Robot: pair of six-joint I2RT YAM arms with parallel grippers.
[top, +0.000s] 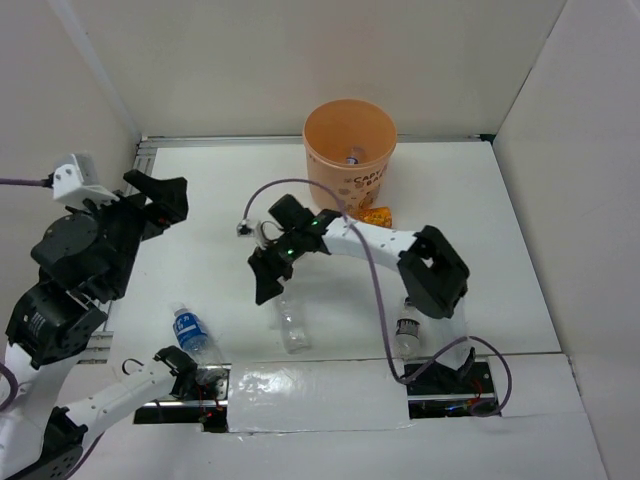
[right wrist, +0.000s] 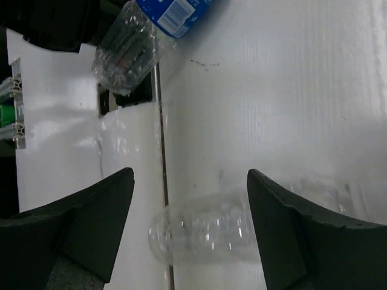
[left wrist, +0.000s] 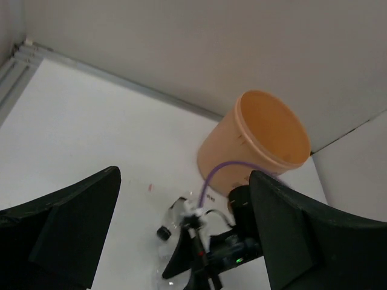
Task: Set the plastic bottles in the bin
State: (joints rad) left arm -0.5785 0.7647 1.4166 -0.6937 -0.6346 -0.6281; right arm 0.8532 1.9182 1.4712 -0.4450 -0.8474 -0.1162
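The white table (top: 520, 260) was seen as a smooth, matt sheet walled in by white panels. At the middle of its far edge the bin (top: 345, 185) stood upright, a tapered tub of pale-orange plastic with printed lettering. One small bottle (top: 352, 157) could be made out at its bottom.

The left gripper (left wrist: 184, 175) was held raised over the left edge, its jaws spread wide with nothing between them. The right gripper (right wrist: 190, 175) was poised over the middle of the table, jaws likewise wide and empty. Between them, below, lay a clear bottle (right wrist: 205, 226) on its side.

The step in hand was judged to be the reach for the blue-labelled bottle toward the near-left corner. A descent and a gentle closing across its round, thin, glossy body would be called for next, since it looked liable to roll or crumple.

Left to be binned were:
- the clear bottle on its side;
- a dark-capped bottle (top: 405, 335) by the near edge;
- an orange-tinted bottle (top: 378, 213) at the bin's foot.
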